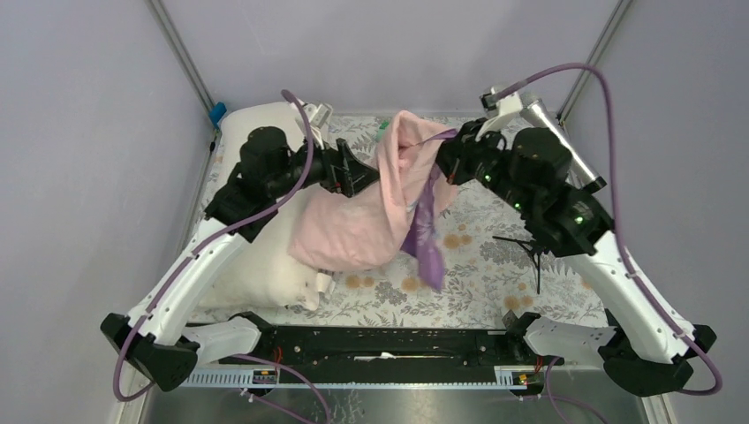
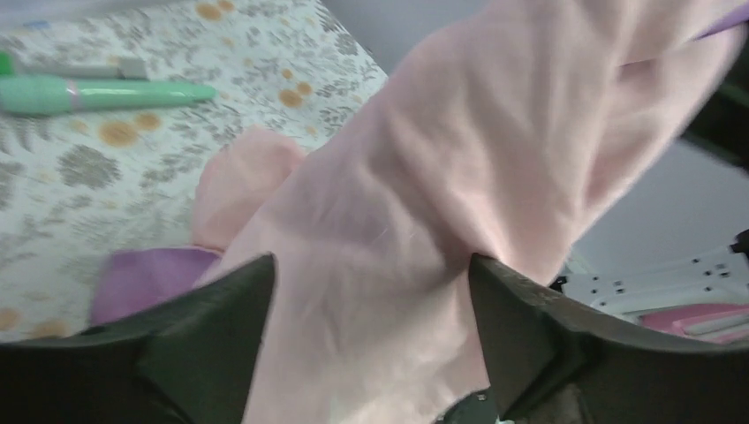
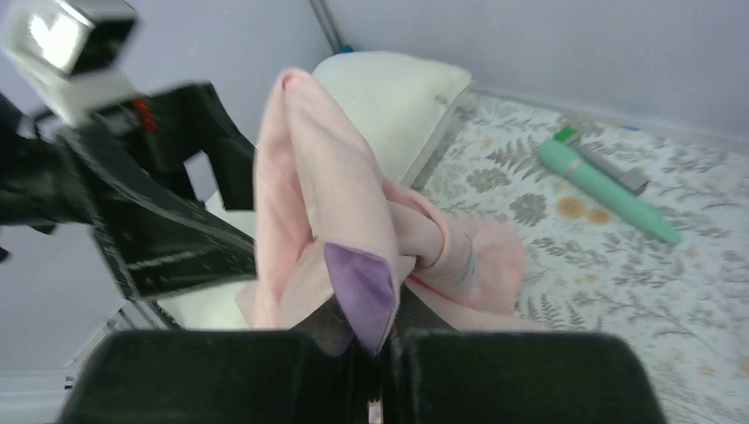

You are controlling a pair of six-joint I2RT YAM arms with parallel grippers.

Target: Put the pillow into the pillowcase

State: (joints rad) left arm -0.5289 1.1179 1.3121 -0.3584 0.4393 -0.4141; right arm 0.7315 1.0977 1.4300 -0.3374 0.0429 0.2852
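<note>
The pillow (image 1: 252, 269) lay along the left edge of the table (image 1: 495, 265), running from the far-left corner towards the near edge, with the left arm above it. The pillowcase (image 1: 366, 221) was raised over the far middle of the table. Its upper end was bunched between the two grippers, and its lower part rested against the right side of the pillow. A strip of purple lining (image 1: 429, 240) hung down from it on the right. The left gripper (image 2: 371, 265) was released: the jaws stood wide apart and pink fabric passed between them. The right gripper (image 3: 375, 340) was clenched on the pillowcase and pinched a fold that showed the purple lining at its tip. A green pen (image 3: 609, 190) lay on the floral cloth (image 1: 521, 291) near the far edge of the table, beyond the raised fabric.
</note>
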